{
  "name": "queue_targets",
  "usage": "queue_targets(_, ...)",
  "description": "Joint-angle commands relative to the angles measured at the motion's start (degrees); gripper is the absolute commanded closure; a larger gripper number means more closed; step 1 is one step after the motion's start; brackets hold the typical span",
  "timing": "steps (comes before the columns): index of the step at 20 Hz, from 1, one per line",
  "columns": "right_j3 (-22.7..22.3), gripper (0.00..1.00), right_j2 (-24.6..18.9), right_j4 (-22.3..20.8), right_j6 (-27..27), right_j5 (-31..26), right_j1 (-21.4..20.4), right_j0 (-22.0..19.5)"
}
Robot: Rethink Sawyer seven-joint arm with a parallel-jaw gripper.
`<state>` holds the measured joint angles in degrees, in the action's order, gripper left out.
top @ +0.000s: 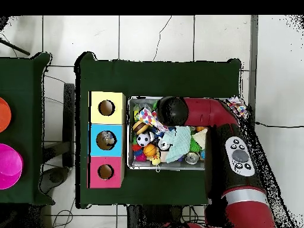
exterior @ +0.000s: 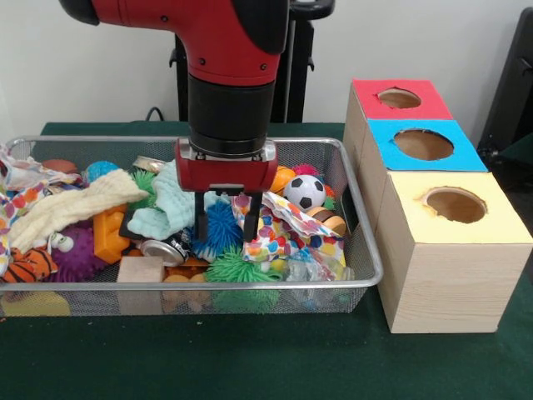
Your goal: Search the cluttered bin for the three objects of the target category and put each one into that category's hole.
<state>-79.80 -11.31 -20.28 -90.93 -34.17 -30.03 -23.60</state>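
Green cloth covers the desk (exterior: pixel 100 367), and on it the red and black arm (exterior: pixel 225 58) comes down from above into the middle of the bin (exterior: pixel 366 250). The bin is a wide shallow basket of silver wire mesh and it is full of toys and cloths. To the right of it, in the front view, three wooden boxes (exterior: pixel 441 275) stand in a row, touching each other: the near one has a yellow top, the middle one a blue top, the far one a red top, each with a round hole.

The gripper (exterior: pixel 227 218) hangs low over the pile. Its two black fingers (exterior: pixel 250 223) stand apart, open, with a blue spiky ball (exterior: pixel 218 233) between them and nothing held.

A crinkly plastic bag (exterior: pixel 312 265) of clear film lies at the near right corner of the bin, just behind the rim. A polka-dot cloth (exterior: pixel 283 225) lies beside the right finger. A mint cloth (exterior: pixel 171 208) and a pale yellow cloth (exterior: pixel 71 208) lie to the left. A small soccer ball (exterior: pixel 304 192) sits at the far right side.
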Motion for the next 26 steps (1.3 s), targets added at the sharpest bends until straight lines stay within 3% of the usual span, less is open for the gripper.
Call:
queue_targets(1, -0.3, 0.0, -3.3, 0.5, -0.1, -6.3, 2.0, 1.8)
queue_targets(14, 4.0, 0.0, -1.2, 1.7, -3.6, -7.9, 4.0, 5.8)
queue_targets(26, 6.3, 0.0, -1.9, 2.2, -2.1, -7.3, 6.4, 5.2)
